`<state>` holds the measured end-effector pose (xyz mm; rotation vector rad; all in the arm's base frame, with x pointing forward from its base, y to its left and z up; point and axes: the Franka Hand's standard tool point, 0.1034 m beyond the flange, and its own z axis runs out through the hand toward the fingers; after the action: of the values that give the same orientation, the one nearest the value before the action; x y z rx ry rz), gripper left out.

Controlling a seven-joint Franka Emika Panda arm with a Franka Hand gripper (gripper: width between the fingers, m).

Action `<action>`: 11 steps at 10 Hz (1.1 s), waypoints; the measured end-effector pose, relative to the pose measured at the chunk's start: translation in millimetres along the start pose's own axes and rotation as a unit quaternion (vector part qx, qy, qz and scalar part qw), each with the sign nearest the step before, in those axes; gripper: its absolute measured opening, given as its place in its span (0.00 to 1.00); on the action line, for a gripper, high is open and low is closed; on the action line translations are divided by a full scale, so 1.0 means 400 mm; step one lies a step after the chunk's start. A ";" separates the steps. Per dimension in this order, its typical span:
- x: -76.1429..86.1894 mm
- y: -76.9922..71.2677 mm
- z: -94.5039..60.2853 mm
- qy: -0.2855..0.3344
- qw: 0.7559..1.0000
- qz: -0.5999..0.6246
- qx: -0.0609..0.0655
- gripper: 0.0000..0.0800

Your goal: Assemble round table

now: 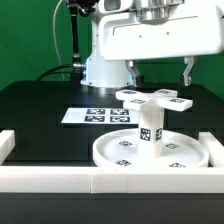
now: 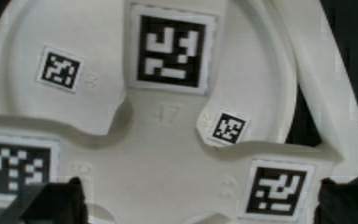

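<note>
Nearest the exterior camera a long white barrier bar (image 1: 110, 182) runs across the front of the black table (image 1: 40, 105), and shorter bars close in both ends. Just behind it lies the large rimmed disc (image 1: 150, 150), flat on the table, its raised rim cupping the short post (image 1: 150, 124), which stands upright at the middle. Tagged squares dot the disc's floor and the post's side; they carry black-and-white patterns, no readable words.

On top of the post sits the flat lobed foot piece (image 1: 152, 98), level, its lobes reaching out past the post over the disc.

In the wrist view that foot piece (image 2: 158, 120) fills the picture, with three tags on it and faint raised figures near the middle that I cannot read.

The gripper (image 1: 158, 76) hangs just above the foot piece, fingers spread wide and holding nothing.

Behind the disc, toward the exterior view's left, the marker board (image 1: 97, 116) lies flat. Open black table stretches left of it, and the arm's white base (image 1: 105, 68) stands at the back.
</note>
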<state>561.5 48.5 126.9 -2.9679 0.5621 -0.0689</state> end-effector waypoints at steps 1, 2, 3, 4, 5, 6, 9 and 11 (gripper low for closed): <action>0.000 0.001 0.002 0.000 0.999 -0.043 -0.005 0.81; -0.001 0.004 0.008 -0.001 0.993 -0.121 -0.010 0.81; -0.007 -0.003 0.016 -0.002 0.987 -0.160 -0.015 0.81; -0.011 -0.011 0.017 -0.002 0.984 -0.176 -0.017 0.81; -0.009 -0.006 0.017 -0.003 0.975 -0.220 -0.018 0.81; -0.008 -0.003 0.017 -0.003 0.968 -0.250 -0.018 0.81; -0.005 -0.008 0.015 -0.002 0.931 -0.364 -0.031 0.81; -0.004 -0.023 0.012 -0.003 0.895 -0.444 -0.048 0.81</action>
<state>563.5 58.1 123.3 -3.0288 -0.8457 -0.1094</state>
